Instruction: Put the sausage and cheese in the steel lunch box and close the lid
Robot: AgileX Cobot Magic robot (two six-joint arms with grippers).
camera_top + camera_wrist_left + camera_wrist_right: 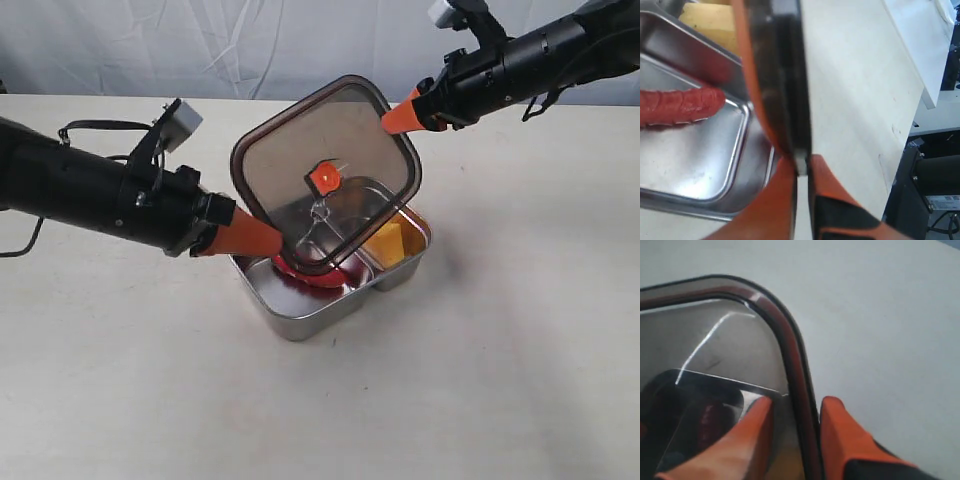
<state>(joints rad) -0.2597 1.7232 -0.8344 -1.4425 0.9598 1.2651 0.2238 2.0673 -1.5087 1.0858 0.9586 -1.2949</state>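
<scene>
Steel lunch box (300,318) sits on the table with both foods loaded: sausage (300,274) in the 8 o'clock compartment, cheese (388,243) in the 3 o'clock one. Over it the lid (300,150) hangs tilted, orange valve (323,178) uppermost, its low edge dipping towards the sausage. Left gripper (268,243) pinches that low edge at 8 o'clock; right gripper (392,120) straddles the rim at 1 o'clock, clamped or not cannot be told. Two opposed holds probably serve to level and square the lid for seating.

Pale tabletop (520,380), wrinkled white backdrop (200,50)
</scene>
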